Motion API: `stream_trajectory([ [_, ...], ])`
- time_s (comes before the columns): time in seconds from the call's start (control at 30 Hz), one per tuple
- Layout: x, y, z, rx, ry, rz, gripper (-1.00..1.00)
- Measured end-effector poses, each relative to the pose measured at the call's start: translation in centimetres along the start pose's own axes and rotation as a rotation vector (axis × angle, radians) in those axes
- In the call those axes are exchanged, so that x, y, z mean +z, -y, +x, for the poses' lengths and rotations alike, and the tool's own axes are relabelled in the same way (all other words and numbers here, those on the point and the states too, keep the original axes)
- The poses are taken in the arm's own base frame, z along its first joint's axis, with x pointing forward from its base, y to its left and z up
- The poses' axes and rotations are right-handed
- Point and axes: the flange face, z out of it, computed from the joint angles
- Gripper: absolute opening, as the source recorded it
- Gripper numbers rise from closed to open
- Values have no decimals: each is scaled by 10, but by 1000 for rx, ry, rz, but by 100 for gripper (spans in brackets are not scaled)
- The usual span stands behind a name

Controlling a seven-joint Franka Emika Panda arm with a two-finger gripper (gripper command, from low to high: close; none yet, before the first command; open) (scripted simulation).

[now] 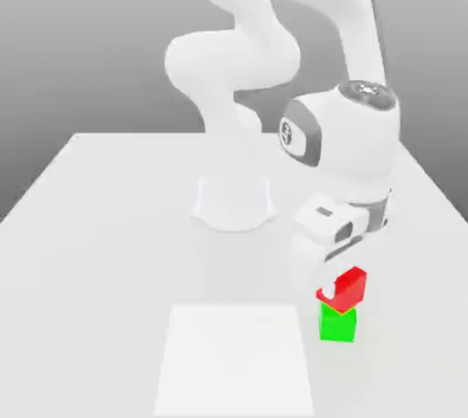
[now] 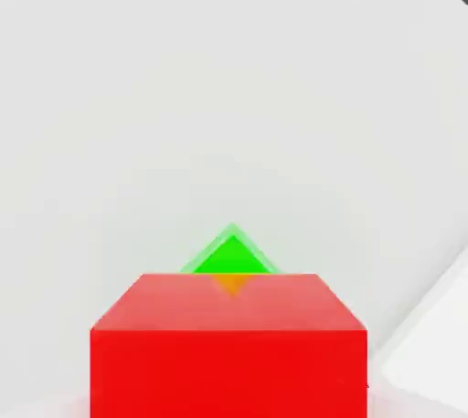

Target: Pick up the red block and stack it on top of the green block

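- And here is the red block (image 1: 352,288), lower right of the exterior view, right over the green block (image 1: 337,326), which sits on the white tabletop (image 1: 101,261).
- The jaws? Closed on the red block, by the look of it: one pale fingertip lies against its side, in the grip of the Panda gripper (image 1: 339,289).
- So it's the stacking step, I'd judge: pick-up done, placement in hand, release to come.
- Look at the angle, though! In the hand view the green block's corner pokes out past the red block's edge, so the two are turned well out of line with each other.
- The red block looks skewed in the exterior view too, its low corner overlapping the green top. Touching or just above? Can't tell from here.
- Next move, in my judgement: square up the turn, centre over the green block, ease down level, then open and lift straight away.
- The danger: let go off-centre or tipped and the red block could slide off, or nudge the green one aside.
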Motion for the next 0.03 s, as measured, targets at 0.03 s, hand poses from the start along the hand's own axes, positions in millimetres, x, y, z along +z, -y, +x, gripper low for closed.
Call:
stream_trajectory([
  [0.03, 0, 0, 0, 0, 0, 0, 100],
])
